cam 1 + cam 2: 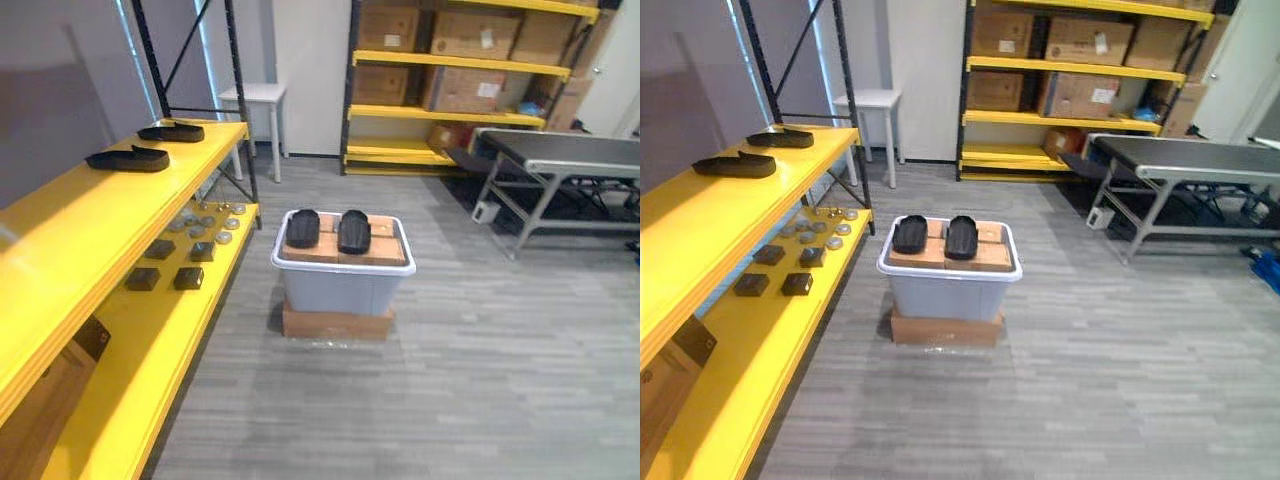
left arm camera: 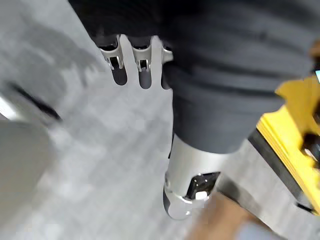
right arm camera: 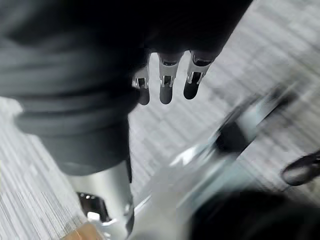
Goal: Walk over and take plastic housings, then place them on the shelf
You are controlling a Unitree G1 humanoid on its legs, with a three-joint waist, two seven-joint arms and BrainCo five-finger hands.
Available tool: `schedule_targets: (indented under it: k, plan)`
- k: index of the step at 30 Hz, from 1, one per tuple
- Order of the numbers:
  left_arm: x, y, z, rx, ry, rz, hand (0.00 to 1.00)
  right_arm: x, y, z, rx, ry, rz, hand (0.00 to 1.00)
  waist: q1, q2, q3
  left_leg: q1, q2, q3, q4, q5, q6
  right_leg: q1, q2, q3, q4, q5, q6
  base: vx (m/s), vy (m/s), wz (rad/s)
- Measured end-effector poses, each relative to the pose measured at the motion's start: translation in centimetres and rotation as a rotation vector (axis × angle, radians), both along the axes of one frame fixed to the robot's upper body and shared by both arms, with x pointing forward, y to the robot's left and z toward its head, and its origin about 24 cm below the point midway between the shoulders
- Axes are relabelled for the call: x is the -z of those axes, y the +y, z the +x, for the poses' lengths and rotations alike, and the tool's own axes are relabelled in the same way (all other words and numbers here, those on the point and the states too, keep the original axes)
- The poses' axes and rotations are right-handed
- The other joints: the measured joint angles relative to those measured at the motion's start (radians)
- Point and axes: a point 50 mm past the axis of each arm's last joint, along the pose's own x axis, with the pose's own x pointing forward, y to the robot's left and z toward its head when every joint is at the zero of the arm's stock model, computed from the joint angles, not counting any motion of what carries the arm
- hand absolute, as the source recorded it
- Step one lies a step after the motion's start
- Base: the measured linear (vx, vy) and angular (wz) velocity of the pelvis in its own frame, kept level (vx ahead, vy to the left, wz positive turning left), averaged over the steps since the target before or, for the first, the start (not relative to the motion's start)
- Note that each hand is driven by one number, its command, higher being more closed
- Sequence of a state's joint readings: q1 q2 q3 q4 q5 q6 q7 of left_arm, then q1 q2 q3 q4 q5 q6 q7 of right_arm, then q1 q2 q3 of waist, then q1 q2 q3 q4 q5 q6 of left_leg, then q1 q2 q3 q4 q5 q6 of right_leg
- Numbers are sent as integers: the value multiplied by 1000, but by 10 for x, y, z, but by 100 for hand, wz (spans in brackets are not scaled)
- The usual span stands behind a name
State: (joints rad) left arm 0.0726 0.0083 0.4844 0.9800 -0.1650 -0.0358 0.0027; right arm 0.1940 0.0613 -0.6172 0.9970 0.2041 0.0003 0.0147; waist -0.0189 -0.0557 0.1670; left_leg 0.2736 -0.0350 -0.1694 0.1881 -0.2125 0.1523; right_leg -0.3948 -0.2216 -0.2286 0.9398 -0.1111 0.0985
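Along the left side runs the yellow shelf (image 1: 90,215), far back a yellow rack (image 1: 450,62) with cardboard boxes (image 1: 470,90), far right a grey conveyor table (image 1: 580,152). Mid floor, a grey bin (image 1: 340,290) sits on a flat carton (image 1: 335,323); on the brown blocks (image 1: 385,248) topping it lie two black plastic housings side by side, left housing (image 1: 303,228) and right housing (image 1: 353,231). On the shelf's top board lie the near shelf housing (image 1: 128,158) and far shelf housing (image 1: 172,131). The lower board carries small dark blocks (image 1: 188,278) and round metal parts (image 1: 207,222). Left hand (image 2: 144,65) and right hand (image 3: 166,85) hang over the floor, fingers straight, holding nothing
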Motion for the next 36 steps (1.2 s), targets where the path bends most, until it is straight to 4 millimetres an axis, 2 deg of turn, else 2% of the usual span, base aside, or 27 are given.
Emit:
schedule_targets:
  k: [2,3,4,5,6,7,8,9,10,12,13,14,15,16,17,18,21,23,24,25,26,27,28,29,30,33,36]
  plan:
    - [0,-5,6,0,-10,-6,0,1,3,-11,13,26,8,0,-7,-6,-2,101,28,-7,-27,-25,-6,10,63,-59,-490,35,-6,783,-319,39]
    - [1,-9,5,-3,-7,-15,0,1,1,-14,21,33,5,0,-15,-1,-1,122,31,-12,-23,-28,-11,17,74,-56,-551,123,-51,837,-351,45]
    - [3,-20,3,-11,0,-43,0,0,-5,-18,22,43,-10,0,-29,36,-1,138,60,-23,1,-32,-26,46,101,-72,-543,147,-145,672,-252,32]
    - [3,-27,5,-24,-14,-63,0,-1,-11,-13,21,26,-27,0,-25,76,-17,101,80,-8,66,24,-101,42,115,-82,-497,93,-161,935,-363,18]
    - [1,-25,7,-59,-29,-61,0,-3,-13,-6,20,1,-35,0,-24,81,-12,67,76,9,187,99,-183,60,126,-85,-450,21,-176,720,-282,-11]
    - [2,-25,5,-79,-28,-65,0,-4,-14,-1,18,-15,-38,0,-25,88,-2,38,79,12,290,150,-254,91,138,-85,-445,-9,-176,794,-303,-16]
    - [4,-20,-3,-124,-13,-67,0,-6,-16,8,14,-41,-45,0,-30,106,19,-102,98,4,660,276,-404,192,179,-77,-469,-73,-174,588,-139,-25]
    - [4,-17,-6,-138,-11,-64,0,-6,-17,12,17,-45,-44,0,-19,110,22,-203,115,33,883,274,-402,248,206,-67,-484,-102,-184,574,-103,-35]
    - [4,-15,-10,-144,-7,-56,0,-6,-17,15,9,-52,-46,0,-10,109,22,-266,135,68,995,268,-404,294,226,-58,-506,-109,-188,465,-53,-46]
    - [5,-11,-25,-184,14,-59,0,-7,-13,23,-24,-64,-42,0,13,85,10,-426,212,191,1054,172,-390,434,246,-23,-635,-105,-181,578,-44,-58]
    - [4,-5,-26,-192,7,-44,0,-7,-12,26,-37,-71,-41,0,29,63,5,-467,264,287,920,93,-333,515,237,2,-716,-92,-160,708,-28,-58]
    - [4,-3,-27,-184,11,-40,0,-7,-12,31,-34,-81,-42,0,39,59,12,-466,280,357,753,35,-280,564,221,21,-750,-88,-151,484,13,-44]
    - [5,-4,-29,-181,16,-40,0,-8,-13,33,-34,-85,-48,0,42,60,11,-459,275,386,605,16,-265,583,210,28,-756,-91,-136,599,68,-38]
    - [6,-8,-31,-174,23,-47,0,-11,-18,37,-35,-97,-72,0,40,71,8,-425,219,394,245,77,-213,589,193,29,-734,-115,-95,673,186,-55]
    - [7,-8,-33,-141,43,-42,0,-11,-14,40,-45,-100,-69,0,61,55,6,-374,169,362,135,180,-185,585,157,45,-679,-131,-71,673,191,-50]
    - [7,-8,-33,-120,49,-36,0,-12,-11,41,-65,-104,-71,0,60,59,-7,-342,160,361,87,184,-183,573,147,47,-645,-122,-70,551,169,-31]
    - [3,-4,-18,-11,29,4,0,-34,-9,79,-228,-232,-185,0,44,43,-10,-281,141,379,-23,185,-183,473,111,58,-549,-97,-51,429,125,-4]
    - [-1,-1,-7,59,10,38,0,-64,-12,116,-323,-373,-327,0,27,33,-6,-249,136,382,-63,181,-185,389,90,63,-356,-73,-25,324,-7,-7]
    - [-2,-1,-3,69,0,44,0,-72,-14,122,-341,-399,-365,0,22,36,-3,-241,145,375,-69,180,-184,360,95,71,-297,-48,-21,249,-79,15]
    - [-4,-3,3,92,-17,49,0,-80,-17,128,-363,-422,-420,0,23,50,6,-226,166,360,-82,180,-184,329,103,87,-260,-104,-21,230,-120,26]
    - [-6,-1,9,121,-30,65,0,-93,-22,137,-388,-453,-500,0,25,52,11,-216,195,333,-83,180,-185,304,120,105,-321,-199,-33,221,-143,29]
    - [-7,0,11,133,-32,71,0,-98,-24,139,-395,-462,-535,0,24,52,11,-219,205,318,-79,180,-185,294,131,130,-374,-200,-33,217,-206,39]
    - [-9,5,13,144,-37,87,0,-112,-28,144,-395,-502,-597,0,22,36,10,-225,197,299,-73,173,-202,297,130,184,-556,-154,-30,170,-200,40]
    - [-10,7,14,146,-42,95,0,-118,-30,146,-397,-520,-630,0,19,16,8,-230,182,294,-67,159,-223,305,110,204,-647,-52,-19,200,-280,72]
    - [-8,-2,18,154,-46,74,0,-129,-39,155,-414,-542,-699,0,1,42,33,-234,207,247,-55,130,-262,320,122,177,-648,-20,-18,181,-236,59]
    - [-6,-12,13,171,-37,55,0,-155,-42,184,-492,-606,-837,0,33,75,35,-300,220,204,-61,125,-271,282,166,189,-712,4,-40,134,-154,-6]
    - [-7,-14,19,172,-57,63,0,-182,-32,212,-467,-708,-910,0,43,74,85,-344,224,172,-53,125,-276,264,171,163,-732,12,-40,45,-23,21]
